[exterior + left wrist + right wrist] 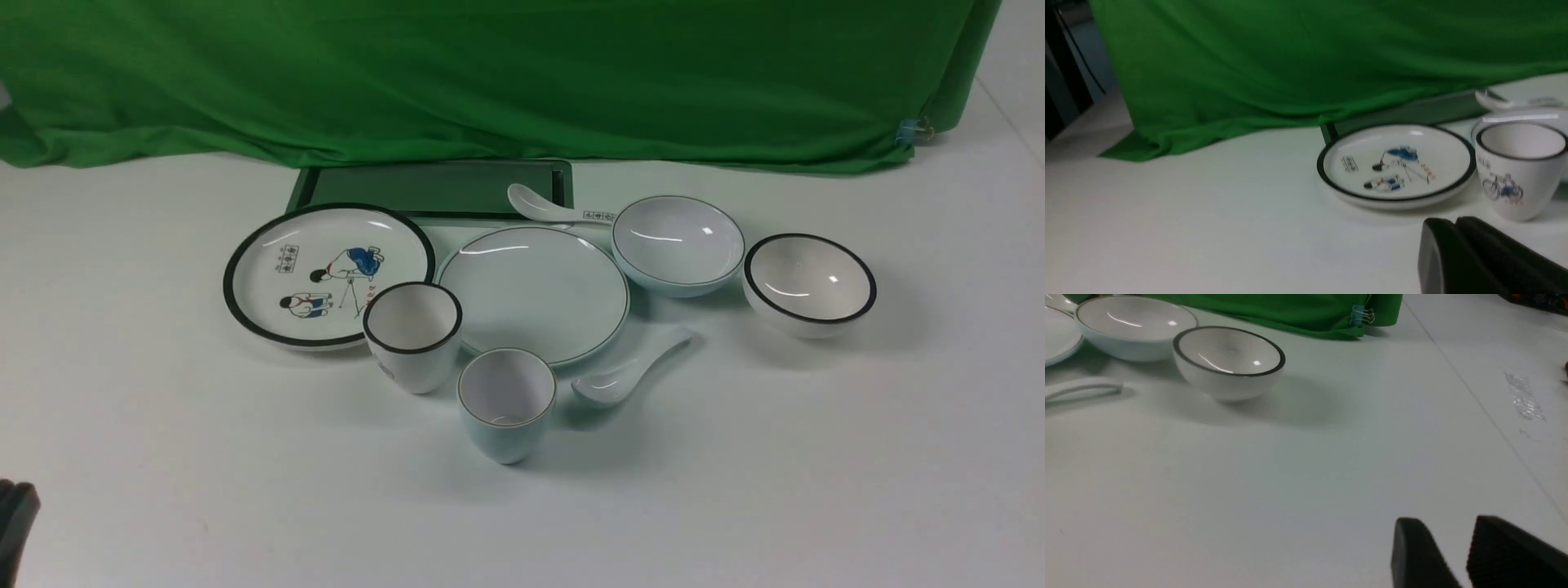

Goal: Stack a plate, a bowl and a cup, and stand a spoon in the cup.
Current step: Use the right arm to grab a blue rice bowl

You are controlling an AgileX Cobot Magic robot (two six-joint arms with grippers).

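The pale blue-green plate (535,294) lies mid-table. The pale bowl (678,243) sits just right of it, and also shows in the right wrist view (1135,324). The pale cup (506,404) stands upright in front of the plate. The plain white spoon (629,377) lies to the cup's right, and its handle shows in the right wrist view (1081,386). My left gripper (1447,228) is shut and empty, raised at the near left (15,514), far from them. My right gripper (1447,526) is open and empty above bare table, out of the front view.
A cartoon plate (326,273), a black-rimmed cup (412,335) and a black-rimmed bowl (810,282) flank the pale set. A printed-handle spoon (555,211) rests by a dark tray (441,189). A green cloth (490,73) hangs behind.
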